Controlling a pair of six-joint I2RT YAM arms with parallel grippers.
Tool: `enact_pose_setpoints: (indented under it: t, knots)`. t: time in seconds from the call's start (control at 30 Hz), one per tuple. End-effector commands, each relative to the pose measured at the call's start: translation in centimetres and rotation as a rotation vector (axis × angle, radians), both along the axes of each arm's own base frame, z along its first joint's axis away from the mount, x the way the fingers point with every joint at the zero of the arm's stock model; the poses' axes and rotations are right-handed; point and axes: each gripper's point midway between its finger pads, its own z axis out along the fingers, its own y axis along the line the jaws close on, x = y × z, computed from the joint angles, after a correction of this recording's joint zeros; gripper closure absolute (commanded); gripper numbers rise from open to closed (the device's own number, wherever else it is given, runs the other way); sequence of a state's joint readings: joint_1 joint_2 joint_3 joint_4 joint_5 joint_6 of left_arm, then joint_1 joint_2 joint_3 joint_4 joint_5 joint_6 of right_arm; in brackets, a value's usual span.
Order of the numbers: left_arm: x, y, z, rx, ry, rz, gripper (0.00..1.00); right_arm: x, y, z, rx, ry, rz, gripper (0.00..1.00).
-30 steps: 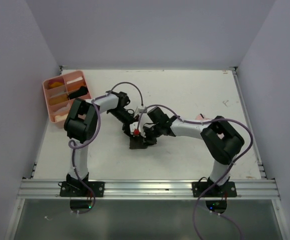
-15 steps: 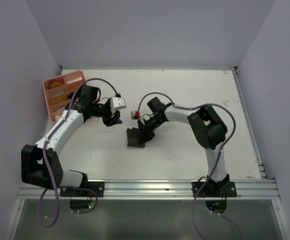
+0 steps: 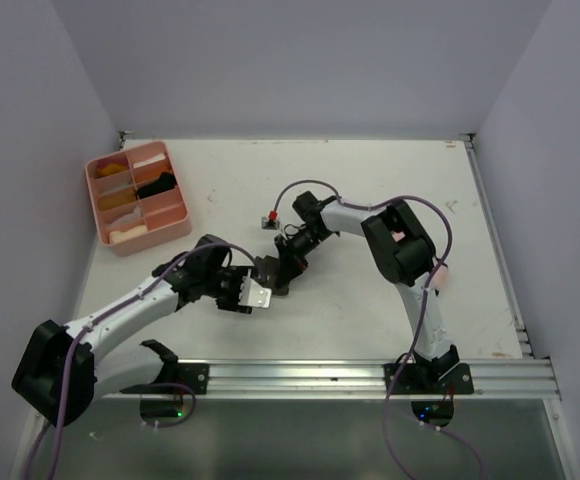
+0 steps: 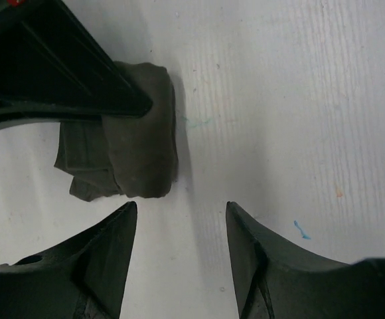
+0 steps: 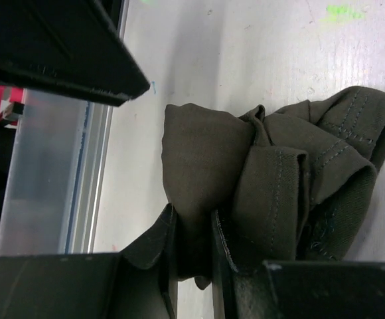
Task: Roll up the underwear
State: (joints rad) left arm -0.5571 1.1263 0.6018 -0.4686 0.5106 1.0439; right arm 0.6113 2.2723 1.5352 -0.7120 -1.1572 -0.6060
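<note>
Within right gripper [image 5: 192,229], olive underwear [image 5: 272,179]; left gripper [image 4: 179,226] agape nearby

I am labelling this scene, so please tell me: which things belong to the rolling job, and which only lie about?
Job in hand:
- olive underwear, pinched by the right gripper
- left gripper, open, facing it, not touching
- pale pink cloth, mostly hidden behind the right arm

Lying about:
- pink compartment tray, far left, with its contents

Creased underwear [image 5: 272,179] matt olive-brown woven cloth, stitched seams; worktop [image 4: 299,100] matt white, faintly grained and scuffed; left end effector [image 4: 179,211] matt black plastic; tray [image 3: 153,240] smooth pink plastic; front rail [image 3: 300,372] brushed metal.
</note>
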Motion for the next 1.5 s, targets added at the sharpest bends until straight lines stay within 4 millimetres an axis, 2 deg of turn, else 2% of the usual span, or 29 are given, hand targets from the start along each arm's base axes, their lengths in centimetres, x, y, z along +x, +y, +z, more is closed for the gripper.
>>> enact_pose_setpoints:
  t: [0.0,0.13,0.33,0.6,0.7,0.73,0.8,0.83,0.87,0.9,0.97,1.1,1.27,1.3,1.4,1.47]
  knots:
    - [1.8,-1.9,1.4,-0.024,-0.194,-0.047,0.4,-1.3,-2.6,-4.9,-0.202,0.046,0.005,1.0]
    - [2.3,-3.9,1.5,-0.05,-0.238,-0.062,0.4,-1.4,-2.6,-4.9,-0.203,0.052,0.011,1.0]
    - [2.2,-5.1,-0.1,-0.02,-0.274,-0.11,0.39,-1.5,-2.7,-4.8,-0.199,0.055,0.018,1.0]
    - [2.4,-4.4,-3.4,0.075,-0.23,-0.084,0.43,-1.6,-2.7,-4.7,-0.187,0.055,0.026,1.0]
    - [2.2,-4.2,-4.4,0.094,-0.175,-0.044,0.53,-1.9,-2.8,-4.5,-0.175,0.054,0.037,1.0]
    - [2.2,-4.2,-4.5,0.098,-0.16,-0.038,0.66,-1.9,-2.8,-4.5,-0.172,0.049,0.042,1.0]
    - [1.2,-3.8,-5.5,0.133,-0.077,-0.036,0.78,-1.8,-2.9,-4.1,-0.171,0.042,0.042,1.0]
    - [1.6,-4.3,-5.1,0.132,-0.062,-0.023,0.9,-1.7,-2.9,-4.0,-0.174,0.041,0.036,0.88]
    - [1.1,-4.3,-5.8,0.153,-0.004,-0.02,0.95,-1.5,-2.9,-3.8,-0.175,0.032,0.03,0.81]
    - [0.8,-4.3,-5.6,0.172,0.039,-0.02,1.0,-1.0,-3.0,-3.2,-0.17,0.017,0.014,0.71]
    - [-0.1,-4.3,-6.1,0.179,0.114,-0.027,1.0,0.1,-3.0,-2.1,-0.163,-0.002,-0.02,0.63]
    - [-1.7,-4.0,-6.7,0.233,0.255,-0.032,1.0,4.2,-4.2,1.0,-0.14,-0.071,-0.117,0.5]
    - [-3.0,-4.0,-6.4,0.256,0.381,-0.046,1.0,8.8,-6.2,4.3,-0.136,-0.186,-0.224,0.41]
    - [-3.1,-4.0,-5.8,0.261,0.414,-0.042,1.0,9.8,-7.2,4.7,-0.139,-0.2,-0.254,0.4]
    - [-3.8,-4.3,-5.3,0.256,0.527,-0.029,1.0,11.6,-9.0,6.7,-0.133,-0.259,-0.313,0.39]
    - [-4.5,-4.4,-5.5,0.249,0.623,-0.029,1.0,11.8,-10.3,8.3,-0.114,-0.278,-0.35,0.39]
